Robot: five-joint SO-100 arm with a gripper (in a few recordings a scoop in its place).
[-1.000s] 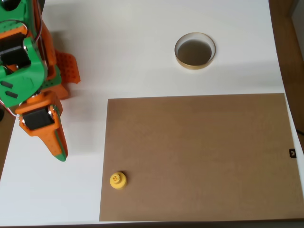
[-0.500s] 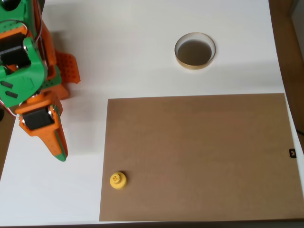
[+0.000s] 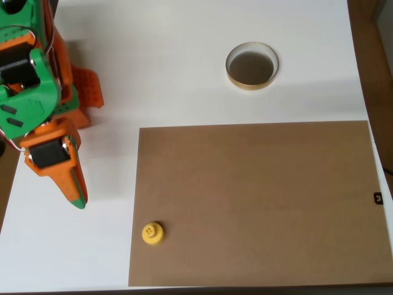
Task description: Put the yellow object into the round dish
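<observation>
In the overhead view the yellow object stands upright on the lower left corner of a brown mat. The round dish, tan-rimmed with a dark inside, sits on the white table toward the upper middle, with nothing in it. My orange and green gripper hangs at the left side, pointing downward in the picture, up and to the left of the yellow object and well apart from it. Its fingers lie together with nothing between them.
The white table ends at the left edge beside the arm and at the right, where a wooden floor strip shows. A small black mark sits at the mat's right edge.
</observation>
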